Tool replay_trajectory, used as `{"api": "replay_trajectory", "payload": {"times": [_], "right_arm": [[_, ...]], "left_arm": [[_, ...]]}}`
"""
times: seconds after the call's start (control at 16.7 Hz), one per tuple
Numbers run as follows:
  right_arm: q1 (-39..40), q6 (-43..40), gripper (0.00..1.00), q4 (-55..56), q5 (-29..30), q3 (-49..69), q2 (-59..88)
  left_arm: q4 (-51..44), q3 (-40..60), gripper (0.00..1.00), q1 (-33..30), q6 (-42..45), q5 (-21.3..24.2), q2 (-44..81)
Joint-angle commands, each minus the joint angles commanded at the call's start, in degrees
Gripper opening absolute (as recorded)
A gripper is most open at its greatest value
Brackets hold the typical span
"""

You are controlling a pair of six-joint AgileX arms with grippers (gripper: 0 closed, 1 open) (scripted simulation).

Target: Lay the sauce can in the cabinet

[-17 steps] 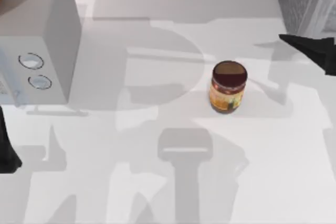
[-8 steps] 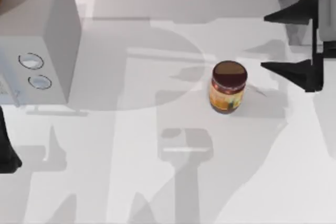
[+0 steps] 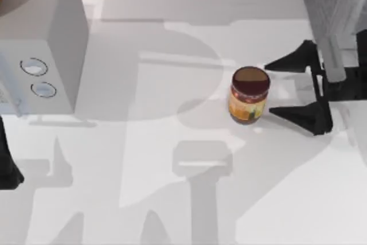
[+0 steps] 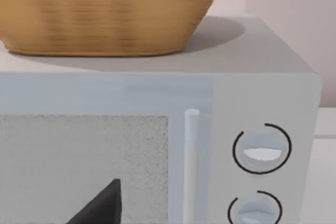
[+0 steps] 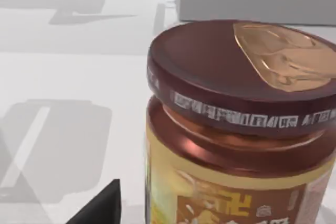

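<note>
Right now the right gripper is sitting low over the table on the top view's right side, its jaws spread wide, one dark finger pointing toward the can from behind it and the other from the near side. Nothing is being held between them; both fingertips are stopping just short of the sauce can, which is standing upright a little right of the table's middle, just beside the gripper's open mouth.

Seen from the right wrist camera, the sauce can is showing a maroon-brown lid with a strip of small pale print running around its rim, too fine to read, and an orange-yellow label with brown blocks carrying pale characters that I cannot make out.

Over on the left side of the table a grey microwave-like cabinet is standing with its door shut and two round dials facing forward. A woven basket is resting on top of it; its contents are hidden.

The left gripper is parked at the table's left edge, in front of the cabinet.
</note>
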Motion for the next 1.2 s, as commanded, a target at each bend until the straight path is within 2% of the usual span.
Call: {"api": "replay_trajectory", "payload": {"times": [0.72, 0.9, 1.2], "right_arm": [[0.46, 1.04, 1.00, 1.23, -0.89, 0.23, 2.79], [1.28, 6.85, 1.00, 8.64, -0.59, -0.19, 3.92], [3.77, 22.11, 1.00, 28.48, 1.11, -2.75, 6.09]], "left_arm": [[0.00, 0.00, 1.00, 0.00, 0.00, 0.00, 0.00], [0.00, 0.00, 1.00, 0.00, 0.00, 0.00, 0.00], [0.00, 0.00, 1.00, 0.00, 0.00, 0.00, 0.00]]}}
